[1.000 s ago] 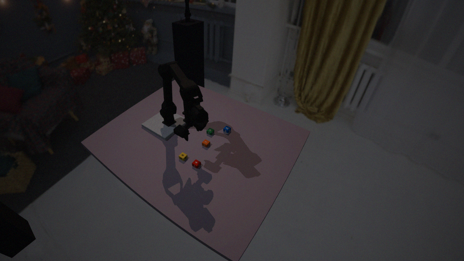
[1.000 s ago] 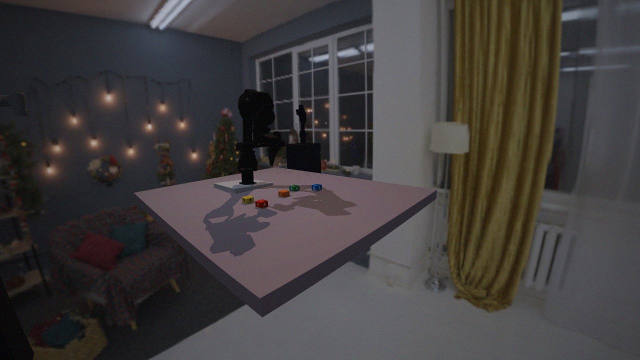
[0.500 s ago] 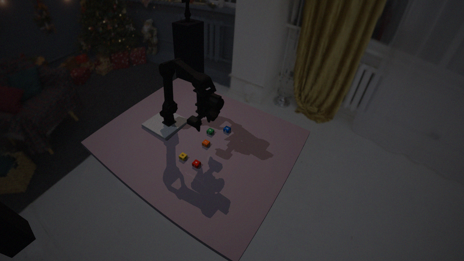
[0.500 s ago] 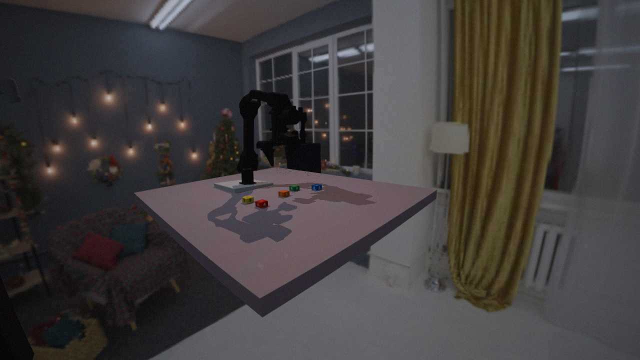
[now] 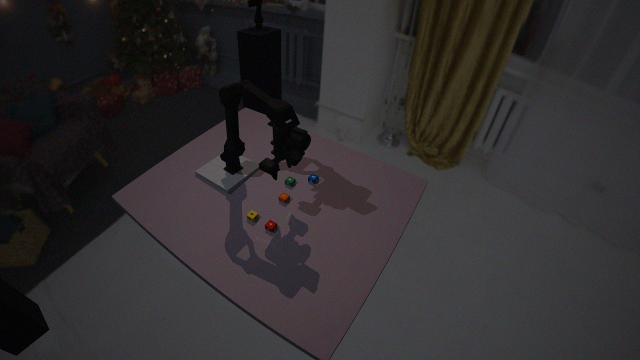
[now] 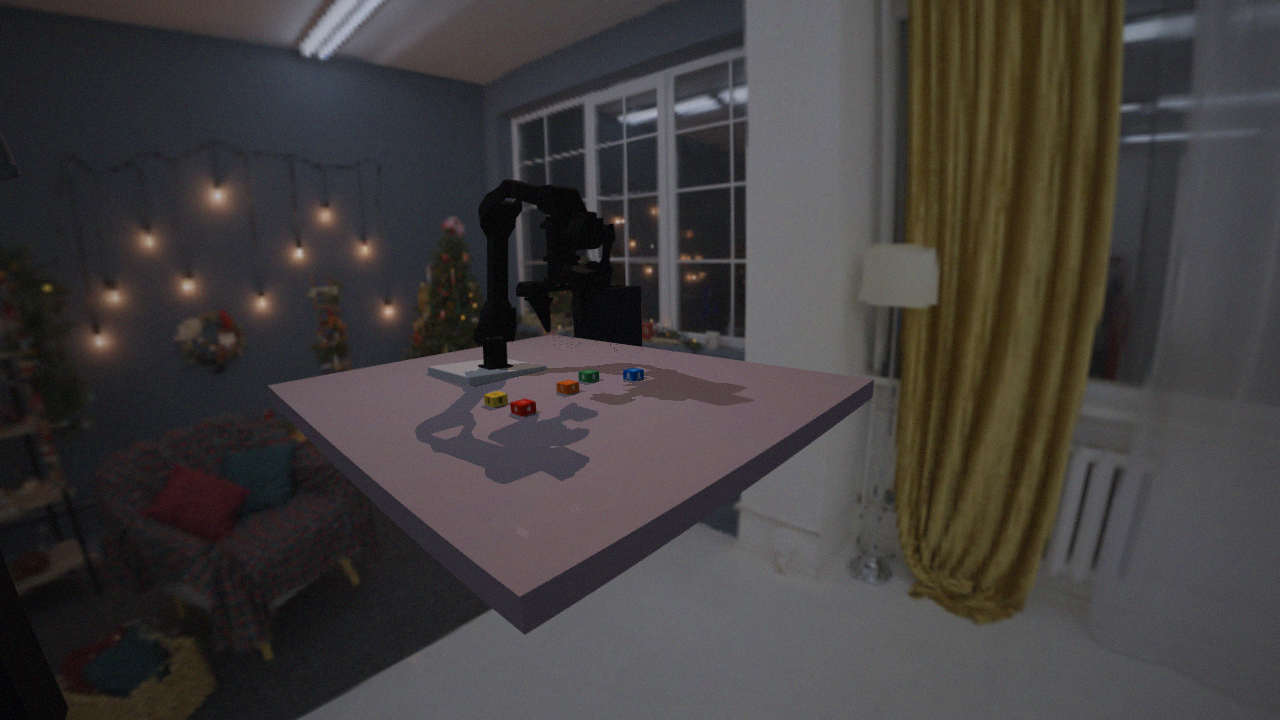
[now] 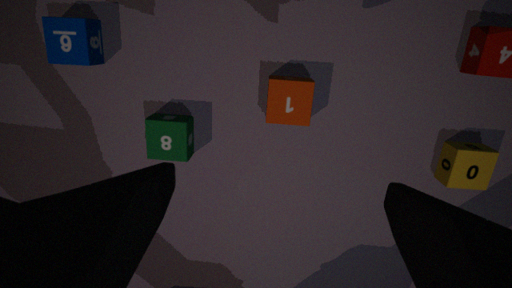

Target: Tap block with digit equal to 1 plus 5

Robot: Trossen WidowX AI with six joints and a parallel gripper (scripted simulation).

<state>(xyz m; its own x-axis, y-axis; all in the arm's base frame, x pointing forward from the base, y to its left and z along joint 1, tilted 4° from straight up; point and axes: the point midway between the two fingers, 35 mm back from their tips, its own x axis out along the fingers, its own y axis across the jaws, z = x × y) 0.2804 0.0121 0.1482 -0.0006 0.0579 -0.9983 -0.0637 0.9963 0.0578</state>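
The blue block shows an upside-down 6 with a bar marking its underside; it lies at the upper left of the wrist view. My gripper is open and empty, high above the table. In the wrist view, the blue block is beyond the left fingertip, outside the gap. The green block shows 8, just above the left fingertip in that view. The orange block shows 1, ahead of the gap between the fingertips.
The yellow block shows 0, and the red block shows 4; both are on the right in the wrist view. The arm stands on a pale base plate. Arm shadows fall across the pink table.
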